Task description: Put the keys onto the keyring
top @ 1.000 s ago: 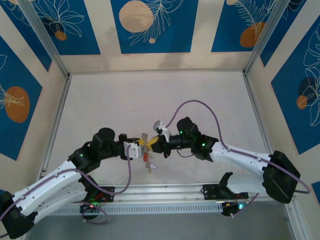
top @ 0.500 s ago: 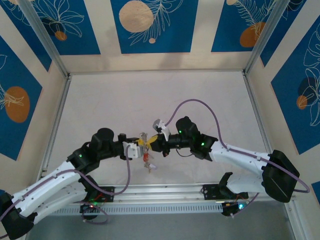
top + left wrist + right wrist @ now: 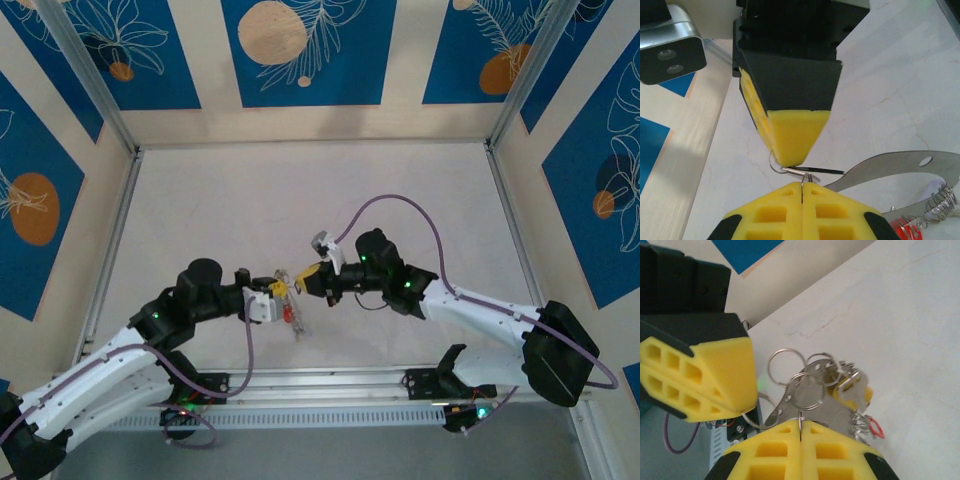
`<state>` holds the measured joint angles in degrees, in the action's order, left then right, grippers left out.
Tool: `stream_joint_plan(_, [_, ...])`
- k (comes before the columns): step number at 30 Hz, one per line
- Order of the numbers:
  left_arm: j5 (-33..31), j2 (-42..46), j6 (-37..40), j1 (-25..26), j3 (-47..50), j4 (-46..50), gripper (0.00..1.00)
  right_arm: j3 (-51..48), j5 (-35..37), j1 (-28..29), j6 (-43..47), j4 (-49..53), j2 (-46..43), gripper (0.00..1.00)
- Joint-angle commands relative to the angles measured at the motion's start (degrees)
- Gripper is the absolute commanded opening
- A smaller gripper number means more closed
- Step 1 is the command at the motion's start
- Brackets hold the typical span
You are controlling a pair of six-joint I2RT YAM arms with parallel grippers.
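Two robot arms met tip to tip well above the near middle of a pale table (image 3: 300, 200). The left gripper (image 3: 278, 293) and right gripper (image 3: 305, 280) almost touched, with the bunch of keys (image 3: 290, 314) hanging just below and between them.

In the left wrist view, the left gripper's yellow fingers (image 3: 775, 215) were clenched on a thin grey wire, judged to be the keyring (image 3: 785, 169). The right gripper's pointed tip pinched a different ring just beside them. Two grips so close together probably served to steady the rings for threading a key.

In the right wrist view, the right gripper's fingers (image 3: 835, 452) were shut tight on a small ring (image 3: 807, 392) whose lower edge vanished into the seam between them. Behind it hung further rings (image 3: 785, 362), a flat metal tag (image 3: 815, 412), a yellow key head (image 3: 856, 390) and a red loop (image 3: 874, 429).

Much was hard to read. The rings overlapped, so it was unclear which one was the keyring and which keys were already threaded. The fingers hid the point of grip. The tag and a coiled spring (image 3: 941, 199) ran off the frame edge, and from above the bunch was only a small red and silver blur
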<state>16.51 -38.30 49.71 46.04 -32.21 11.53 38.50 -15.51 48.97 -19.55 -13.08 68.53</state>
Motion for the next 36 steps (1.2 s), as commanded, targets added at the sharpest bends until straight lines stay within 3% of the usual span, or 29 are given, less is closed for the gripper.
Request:
stream_joint_plan(1, [2.7,0.9,1.1,0.1,0.2,-2.4,0.00,0.0,-2.2,-0.4,-0.9,-2.2,0.3,0.00])
stream_joint_plan(11, [0.0,0.0,-0.7,0.1,0.2,-2.5,0.00,-3.1,-4.9,-1.7,1.0,-3.3,-2.0,0.00])
stream_joint_plan(21, [0.3,-3.7,-2.6,0.1,-2.5,2.0,0.00,-2.8,1.0,-9.4,9.2,14.9,-5.9,0.00])
stream_joint_plan(26, [0.9,-4.9,-4.1,0.1,-2.4,0.6,0.00,-2.4,8.8,-9.6,12.8,26.3,-5.9,0.00])
stream_joint_plan(28, [0.8,-5.0,-4.3,0.0,-2.3,0.3,0.00,-3.9,7.5,-10.5,10.8,24.5,-6.6,0.00])
stream_joint_plan(36, [0.6,-4.9,-4.8,0.0,-1.3,-0.2,0.00,0.5,11.9,-11.5,3.2,27.8,7.5,0.00])
